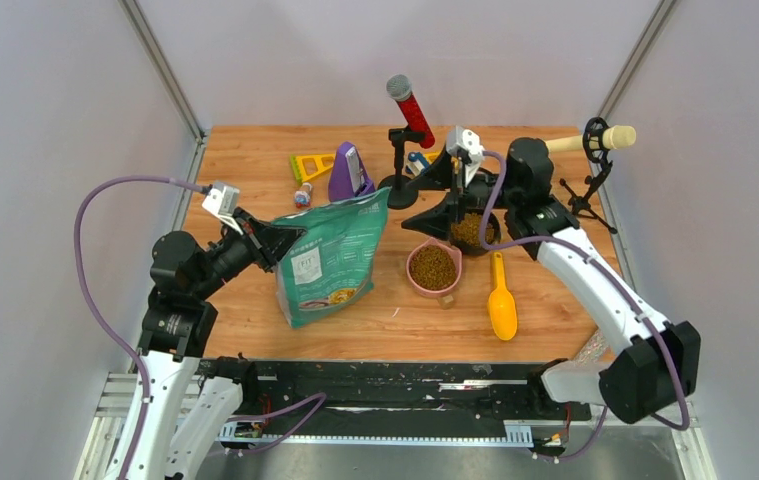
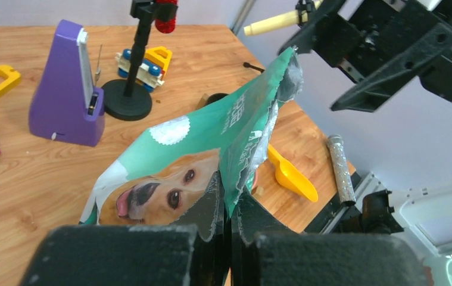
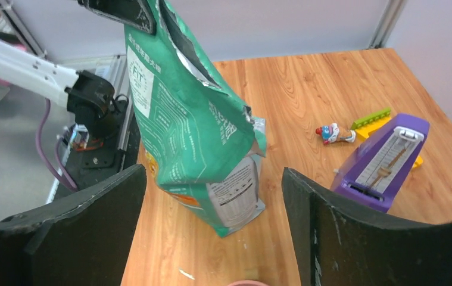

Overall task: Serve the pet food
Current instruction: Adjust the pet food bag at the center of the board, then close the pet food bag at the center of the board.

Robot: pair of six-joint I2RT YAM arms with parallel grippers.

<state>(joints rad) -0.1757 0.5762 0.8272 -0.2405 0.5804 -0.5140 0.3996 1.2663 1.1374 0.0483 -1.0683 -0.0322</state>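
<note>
The teal-green pet food bag [image 1: 333, 260] stands left of centre on the wooden table. My left gripper [image 1: 285, 238] is shut on its torn top edge, seen up close in the left wrist view [image 2: 235, 205] with the bag [image 2: 211, 140] hanging ahead. Brown kibble fills a pink bowl [image 1: 433, 268] and a dark bowl [image 1: 471, 231]. My right gripper [image 1: 410, 205] is open and empty, hovering over the bowls and facing the bag. In the right wrist view the bag [image 3: 193, 119] stands between my spread fingers [image 3: 86, 220]. A yellow scoop [image 1: 501, 300] lies right of the pink bowl.
A purple metronome [image 1: 348, 172], a red microphone on a black stand [image 1: 410, 110], a yellow toy [image 1: 310, 165] and small figures stand at the back. A cream microphone on a tripod [image 1: 605, 138] is at the back right. A glittery tube [image 2: 339, 170] lies near the front edge.
</note>
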